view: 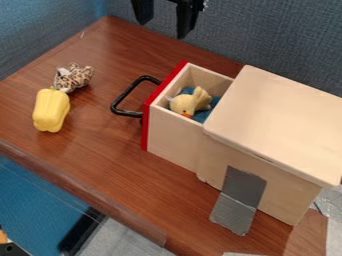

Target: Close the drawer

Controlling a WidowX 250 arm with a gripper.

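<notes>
Brown wood-grain fills most of what I'm looking at: a table [87, 160] set at a slant, with a blue-grey partition [267, 30] along its far side and a bluer panel [40, 30] at the upper left. Past the near edge, at lower left, I get a blue surface [30, 200] and a black bar [80, 232].

My gripper [163, 29] hangs at the top edge, left of centre, fingers pointing down and spread well apart, so I have it released. It sits well apart from the drawer [174, 137], which is at mid-frame and pulled out toward the left from its pale wooden cabinet [280, 115]. The drawer has a red front [145, 120] and a black loop handle [128, 114]. Inside, I see a yellow plush duck [182, 103] beside blue cloth [201, 116]. Grey tape [244, 187] runs down the cabinet's side onto the table. Over at left lie a yellow toy pepper [51, 110] and, just behind it, a spotted bundle [72, 77].
</notes>
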